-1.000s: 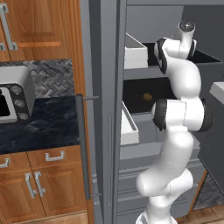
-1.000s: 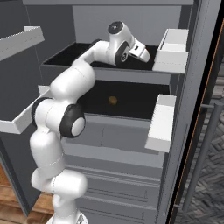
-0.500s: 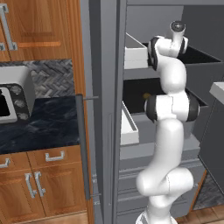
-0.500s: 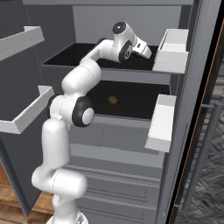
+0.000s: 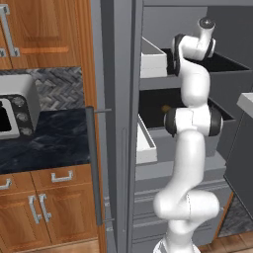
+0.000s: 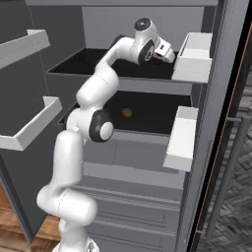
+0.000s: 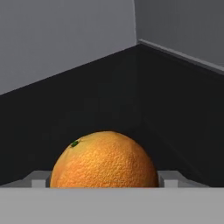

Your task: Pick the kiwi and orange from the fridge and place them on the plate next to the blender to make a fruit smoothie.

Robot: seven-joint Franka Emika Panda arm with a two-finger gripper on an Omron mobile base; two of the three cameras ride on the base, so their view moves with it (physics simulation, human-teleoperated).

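The orange (image 7: 105, 162) is a bright round fruit low in the hand view, resting on the black upper shelf of the fridge (image 6: 98, 24). My gripper (image 7: 105, 179) has a grey pad pressed against each side of it, so it is shut on the orange. In the right base view the gripper (image 6: 165, 53) reaches into that upper shelf, with a bit of the orange (image 6: 156, 60) showing beside it. The kiwi (image 6: 127, 112), small and tan-brown, lies on the shelf below and also appears in the left base view (image 5: 165, 107). The plate and the blender are out of view.
White door bins (image 6: 194, 59) (image 6: 179, 138) hang close to the right of the hand, and another bin (image 5: 150, 62) is on the left door. The fridge's long bar handle (image 5: 91, 163) stands beside a dark counter (image 5: 54, 141) with a silver toaster oven (image 5: 15, 111) and wooden cupboards.
The arm has straightened and pushed the hand deeper onto the upper shelf. The jaws have narrowed from wide open onto the orange. The kiwi has not moved.
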